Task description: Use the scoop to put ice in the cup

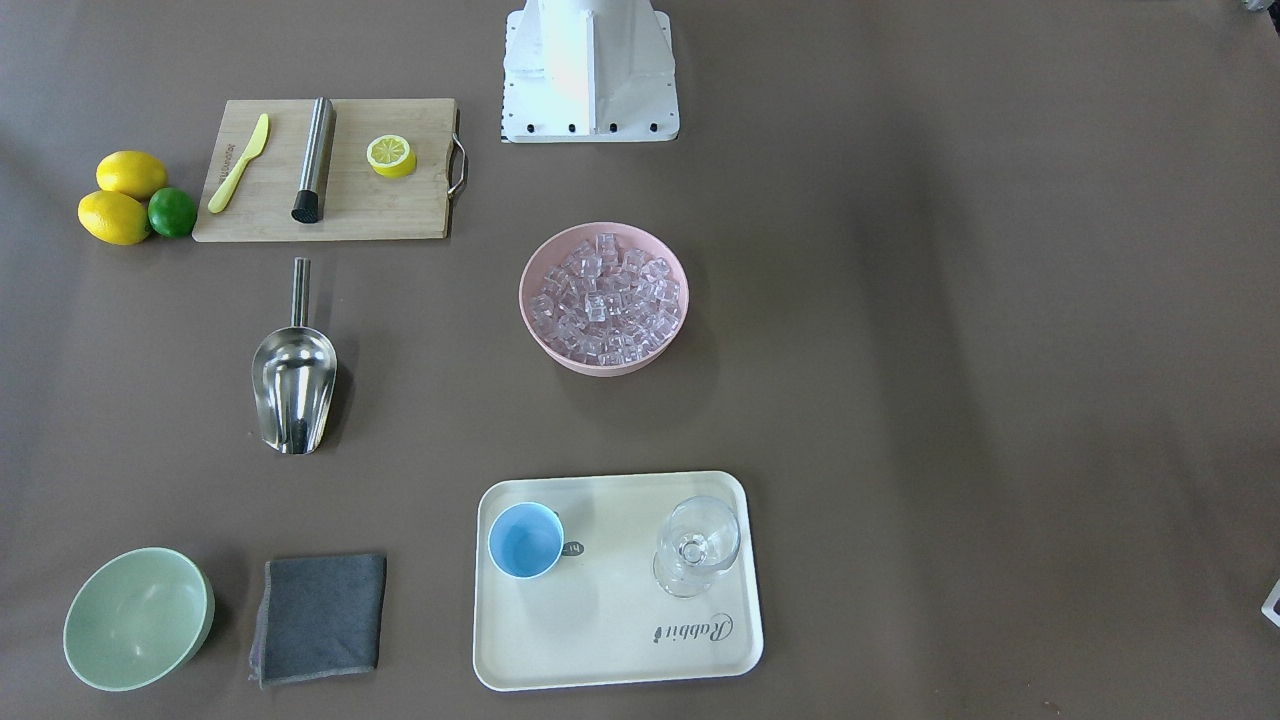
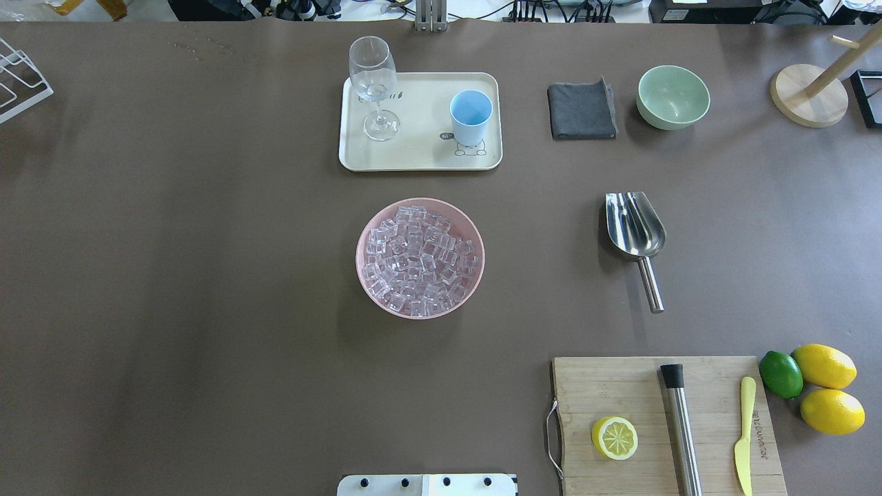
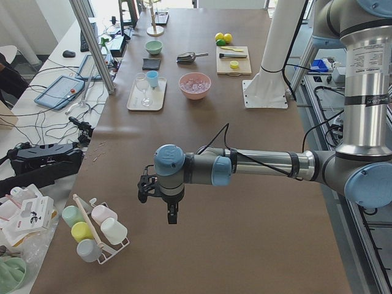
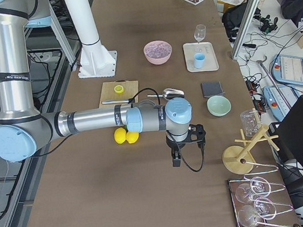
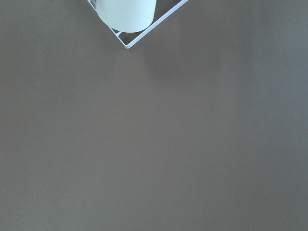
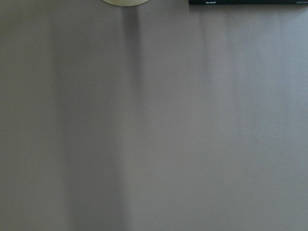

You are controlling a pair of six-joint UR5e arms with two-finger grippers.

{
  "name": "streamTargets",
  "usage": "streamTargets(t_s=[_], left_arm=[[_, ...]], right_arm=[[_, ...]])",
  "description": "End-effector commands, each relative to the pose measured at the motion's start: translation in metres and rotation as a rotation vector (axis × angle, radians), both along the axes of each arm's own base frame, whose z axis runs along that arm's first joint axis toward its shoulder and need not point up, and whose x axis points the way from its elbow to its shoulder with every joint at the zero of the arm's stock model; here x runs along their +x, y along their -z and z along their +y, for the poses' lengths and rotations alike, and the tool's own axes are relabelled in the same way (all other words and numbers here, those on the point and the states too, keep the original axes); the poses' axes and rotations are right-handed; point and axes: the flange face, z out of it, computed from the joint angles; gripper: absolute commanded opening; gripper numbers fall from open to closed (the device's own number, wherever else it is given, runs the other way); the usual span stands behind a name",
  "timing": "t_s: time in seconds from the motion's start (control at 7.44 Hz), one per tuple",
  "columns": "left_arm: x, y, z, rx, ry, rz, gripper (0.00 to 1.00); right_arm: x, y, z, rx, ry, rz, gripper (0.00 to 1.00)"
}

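The scoop (image 2: 635,227) lies flat toward the right end of the desk (image 2: 207,275), its handle pointing at the robot's edge. The ice (image 2: 419,258) fills a pink bowl (image 2: 364,238) mid-desk. The cup (image 2: 471,117) stands on a cream tray (image 2: 413,157) by the far edge (a stemmed glass (image 2: 374,86) shares it). The left tool (image 3: 171,217) and right tool (image 4: 176,159) hang above opposite ends; wide or narrow, I cannot tell

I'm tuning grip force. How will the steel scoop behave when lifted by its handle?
The scoop looks polished, so its thin rod handle may slip or twist. The wide trough probably outweighs the handle, so it likely droops trough-first. Its rounded underside may rock if nudged.
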Motion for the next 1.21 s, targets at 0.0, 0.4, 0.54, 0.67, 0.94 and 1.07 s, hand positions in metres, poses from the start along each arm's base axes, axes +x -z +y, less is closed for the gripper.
streamTargets(t_s=[0.0, 0.4, 0.54, 0.67, 0.94, 1.07], left_arm=[[0.000, 0.000, 0.000, 0.002, -0.001, 0.001, 0.98], [0.000, 0.002, 0.000, 0.007, 0.000, 0.001, 0.98], [0.000, 0.004, -0.001, 0.010, 0.000, 0.001, 0.98], [0.000, 0.004, -0.001, 0.011, 0.000, -0.001, 0.98], [0.000, 0.003, 0.000, 0.007, 0.000, -0.004, 0.98], [-0.001, 0.001, 0.002, 0.004, 0.002, -0.002, 0.98]], right_arm=[[0.000, -0.002, 0.003, -0.004, 0.000, -0.002, 1.00], [0.000, -0.001, 0.003, 0.000, 0.001, -0.002, 1.00], [0.000, 0.000, 0.002, 0.001, 0.001, -0.002, 1.00], [0.000, 0.003, 0.002, 0.005, 0.000, -0.002, 1.00], [0.000, 0.020, 0.004, 0.038, -0.002, -0.002, 1.00], [0.000, 0.031, 0.003, 0.062, -0.001, 0.000, 1.00]])
